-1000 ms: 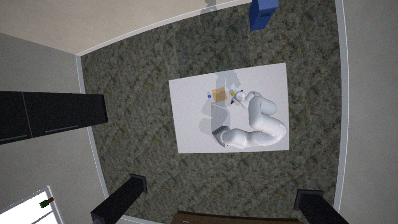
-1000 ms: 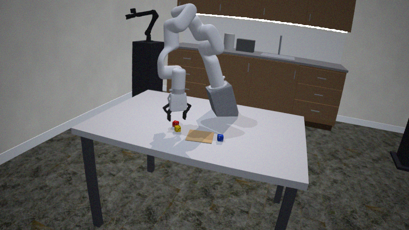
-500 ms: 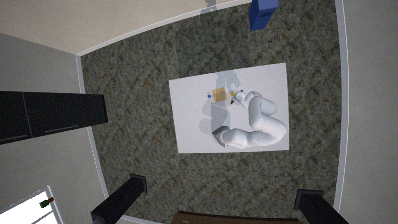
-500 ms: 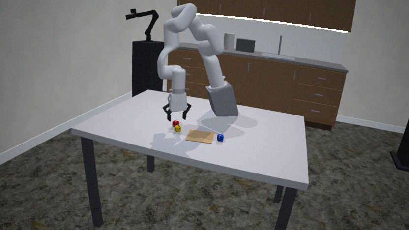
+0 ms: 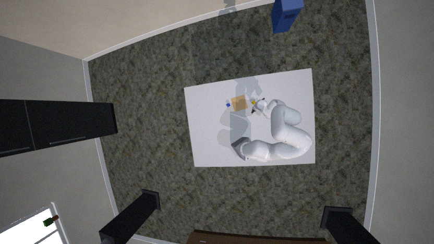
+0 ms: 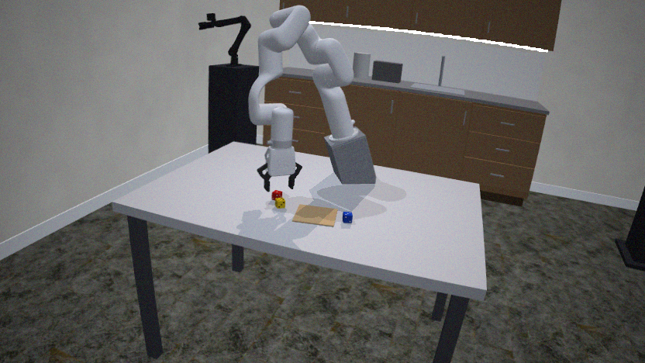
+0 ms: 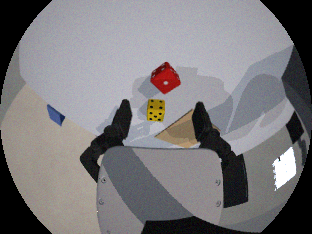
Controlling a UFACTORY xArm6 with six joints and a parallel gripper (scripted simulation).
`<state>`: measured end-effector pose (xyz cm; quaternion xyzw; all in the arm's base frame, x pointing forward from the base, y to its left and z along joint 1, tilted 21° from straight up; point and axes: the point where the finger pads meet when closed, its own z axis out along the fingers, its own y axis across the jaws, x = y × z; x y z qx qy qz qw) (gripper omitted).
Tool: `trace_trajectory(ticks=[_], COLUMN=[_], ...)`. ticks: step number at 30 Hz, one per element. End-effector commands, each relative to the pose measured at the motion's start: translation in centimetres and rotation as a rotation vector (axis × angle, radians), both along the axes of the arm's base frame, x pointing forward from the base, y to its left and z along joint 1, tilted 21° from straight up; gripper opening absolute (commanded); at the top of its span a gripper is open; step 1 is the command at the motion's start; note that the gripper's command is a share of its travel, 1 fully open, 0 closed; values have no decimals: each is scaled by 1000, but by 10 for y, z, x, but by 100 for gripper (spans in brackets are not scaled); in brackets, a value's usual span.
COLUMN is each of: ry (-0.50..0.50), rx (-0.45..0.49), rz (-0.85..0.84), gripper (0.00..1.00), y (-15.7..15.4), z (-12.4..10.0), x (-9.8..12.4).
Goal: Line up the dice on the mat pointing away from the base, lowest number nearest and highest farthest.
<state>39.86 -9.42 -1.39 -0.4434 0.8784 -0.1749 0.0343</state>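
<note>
The tan mat (image 5: pixel 239 102) (image 6: pixel 315 215) (image 7: pixel 182 132) lies flat on the white table (image 5: pixel 209 145) (image 6: pixel 405 239). A red die (image 6: pixel 276 194) (image 7: pixel 164 77) and a yellow die (image 5: pixel 253 102) (image 6: pixel 280 202) (image 7: pixel 156 111) sit close together on the bare table beside one edge of the mat. A blue die (image 5: pixel 227 104) (image 6: pixel 347 216) (image 7: pixel 55 115) sits on the table just off the opposite edge. My gripper (image 5: pixel 257 105) (image 6: pixel 279 185) (image 7: pixel 162 107) is open and empty, pointing down a little above the red and yellow dice. In the overhead view it hides the red die.
The arm's grey base block (image 5: pixel 239 144) (image 6: pixel 351 160) stands on the table behind the mat. A black pedestal (image 6: pixel 229 103) with a small black arm and a brown kitchen counter (image 6: pixel 450 126) stand beyond the table.
</note>
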Motion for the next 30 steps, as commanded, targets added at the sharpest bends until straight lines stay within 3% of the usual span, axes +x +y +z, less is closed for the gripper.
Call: trace_trajectory(ticks=[1, 11, 26, 30], ry=[-2, -2, -2, -2], rx=[0, 0, 0, 0], rz=[1, 1, 1, 1], gripper=[100, 100, 100, 100], y=[6, 40, 168, 184], z=[-1, -12, -53, -58], x=[0, -3, -17, -18])
